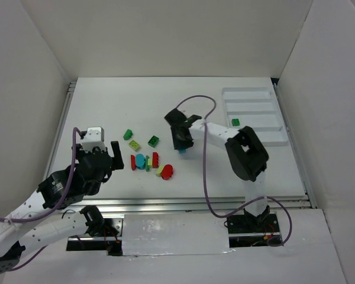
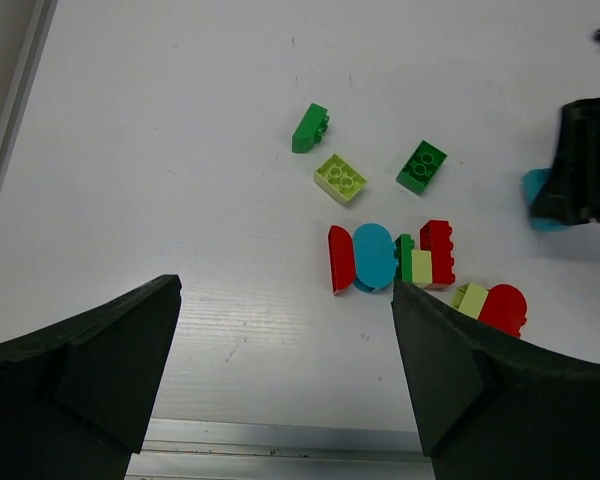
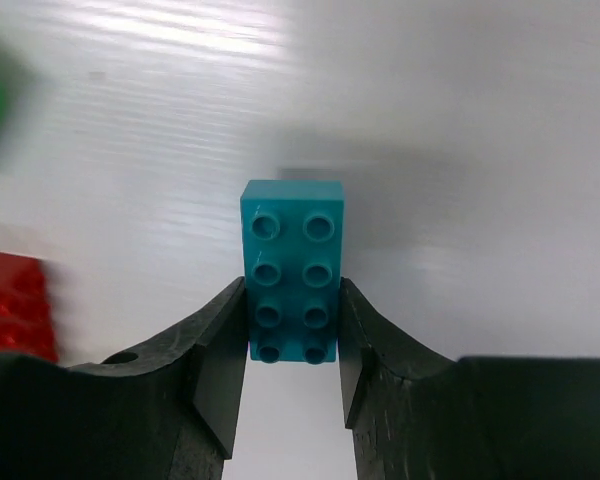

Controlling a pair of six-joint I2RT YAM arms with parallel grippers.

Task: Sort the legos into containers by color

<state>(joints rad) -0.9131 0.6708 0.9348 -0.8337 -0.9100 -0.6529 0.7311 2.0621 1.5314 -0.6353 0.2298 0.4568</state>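
A robotics lab test cell: plain white panels box in a white desk edged with aluminium rail, and a left arm and right arm are bolted at its near edge (purple cables trailing loose)

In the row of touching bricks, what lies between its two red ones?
A cyan rounded brick, a dark green brick and a pale brick, in the left wrist view.
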